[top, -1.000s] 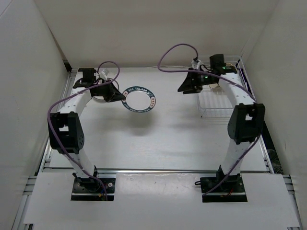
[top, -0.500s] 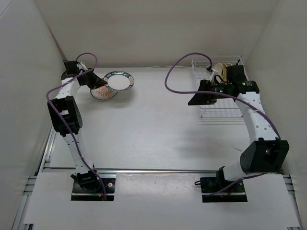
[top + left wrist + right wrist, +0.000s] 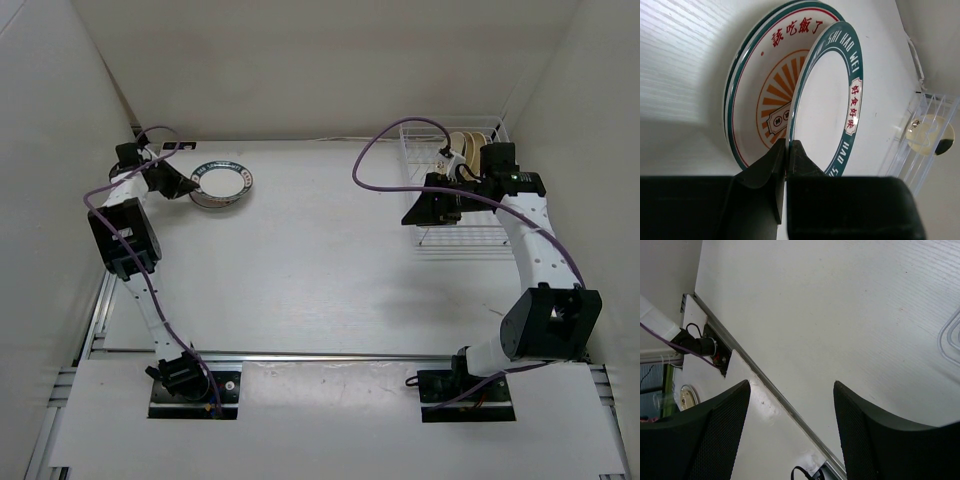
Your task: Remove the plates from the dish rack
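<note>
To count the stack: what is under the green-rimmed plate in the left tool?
An orange-sunburst plate, flat on the table; the green-rimmed plate covers its right part.

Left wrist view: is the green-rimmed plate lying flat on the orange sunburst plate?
No, the green-rimmed plate is tilted up off the orange sunburst plate, its rim pinched in the left gripper.

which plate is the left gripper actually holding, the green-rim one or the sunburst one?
The plate with the green lettered rim and plain white centre: the left gripper pinches its edge. The orange-sunburst plate lies on the table behind it, ungripped.
</note>
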